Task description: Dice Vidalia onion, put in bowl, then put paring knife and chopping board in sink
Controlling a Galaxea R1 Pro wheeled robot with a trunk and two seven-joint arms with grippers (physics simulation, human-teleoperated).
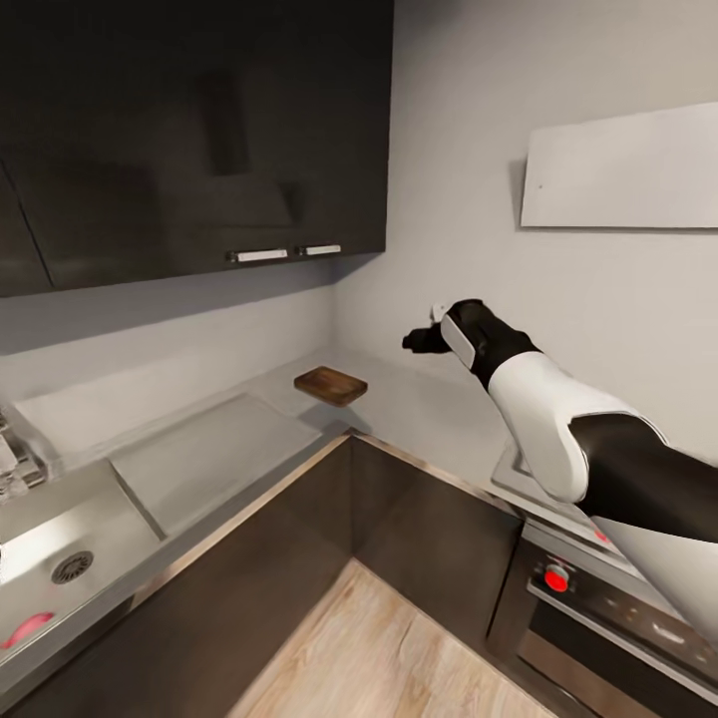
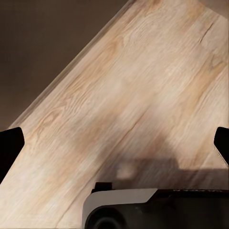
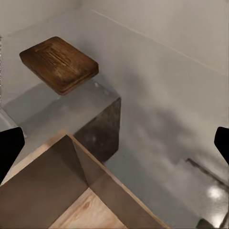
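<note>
The brown wooden chopping board (image 1: 330, 385) lies flat on the grey countertop (image 1: 419, 399) in the corner; the right wrist view has the chopping board (image 3: 59, 64) ahead of the fingers. My right gripper (image 1: 421, 340) hovers above the counter to the right of the board, apart from it. In its wrist view the right gripper (image 3: 114, 145) is open and holds nothing. At the far left is the steel sink (image 1: 95, 519), with a pinkish round thing (image 1: 25, 628) by its near edge. My left gripper (image 2: 114, 148) is open over the wooden floor (image 2: 129, 95).
Dark wall cabinets (image 1: 189, 130) hang over the counter's left run. A drainboard (image 1: 204, 454) sits between sink and board. A stove with a red knob (image 1: 555, 578) stands at the right under my right arm. Dark base cabinets (image 1: 399, 538) enclose the floor corner.
</note>
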